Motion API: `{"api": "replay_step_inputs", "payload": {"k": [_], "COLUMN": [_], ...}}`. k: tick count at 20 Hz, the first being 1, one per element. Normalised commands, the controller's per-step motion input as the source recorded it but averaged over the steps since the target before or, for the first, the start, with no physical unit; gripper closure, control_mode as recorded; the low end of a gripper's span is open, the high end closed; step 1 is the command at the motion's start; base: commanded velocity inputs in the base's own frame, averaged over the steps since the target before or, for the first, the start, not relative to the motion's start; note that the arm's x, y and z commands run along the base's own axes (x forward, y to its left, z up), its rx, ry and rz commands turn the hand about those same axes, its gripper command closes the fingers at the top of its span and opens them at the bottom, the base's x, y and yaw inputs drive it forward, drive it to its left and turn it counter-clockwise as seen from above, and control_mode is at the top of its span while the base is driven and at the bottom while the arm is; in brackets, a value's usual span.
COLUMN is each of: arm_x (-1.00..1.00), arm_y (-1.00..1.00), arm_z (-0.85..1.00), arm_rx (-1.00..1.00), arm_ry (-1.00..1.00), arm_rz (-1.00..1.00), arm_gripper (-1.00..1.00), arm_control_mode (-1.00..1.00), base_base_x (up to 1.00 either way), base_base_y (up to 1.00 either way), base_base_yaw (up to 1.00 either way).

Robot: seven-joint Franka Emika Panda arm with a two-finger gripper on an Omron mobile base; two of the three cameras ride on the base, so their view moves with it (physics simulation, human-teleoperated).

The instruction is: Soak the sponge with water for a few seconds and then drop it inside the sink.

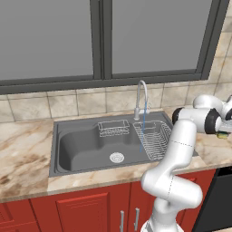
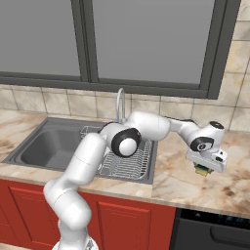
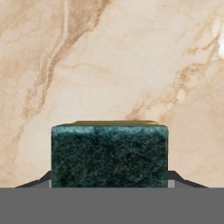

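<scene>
Hand view: tool [image 3: 109, 186] clamped on sponge [image 3: 109, 155], green scrub side facing camera, held above counter [image 3: 109, 65] right of sink [image 1: 81, 145]. Water [image 1: 144, 124] already running over the rack, so sponge likely goes there next for soaking.

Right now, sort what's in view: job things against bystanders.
Job: sponge, held in the gripper over the counter; water running from the faucet; sink.
Bystanders: wire baskets, window, red cabinets, marble counter.
</scene>
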Motion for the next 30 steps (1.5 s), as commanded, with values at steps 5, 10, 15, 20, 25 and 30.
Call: {"api": "replay_step_inputs", "payload": {"k": [5, 10, 15, 20, 25, 30], "arm_x": [0.0, -0.06, -0.32, -0.47, -0.62, -0.38], "arm_y": [0.0, 0.2, 0.45, 0.26, 0.27, 0.51], "arm_z": [0.0, 0.16, 0.65, 0.61, 0.23, 0.13], "arm_rx": [0.0, 0.0, 0.0, 0.0, 0.0, -0.01], "arm_ry": [0.0, 0.0, 0.0, 0.0, -0.02, -0.05], "arm_rz": [0.0, 0.0, 0.0, 0.0, 0.0, 0.0], "arm_gripper": [1.0, 1.0, 1.0, 1.0, 1.0, 1.0], "arm_control_mode": [-1.0, -1.0, -1.0, -1.0, -1.0, -1.0], "base_base_x": [0.0, 0.0, 0.0, 0.0, 0.0, 0.0], "base_base_y": [0.0, 0.0, 0.0, 0.0, 0.0, 0.0], "base_base_yaw": [0.0, 0.0, 0.0, 0.0, 0.0, 0.0]}}
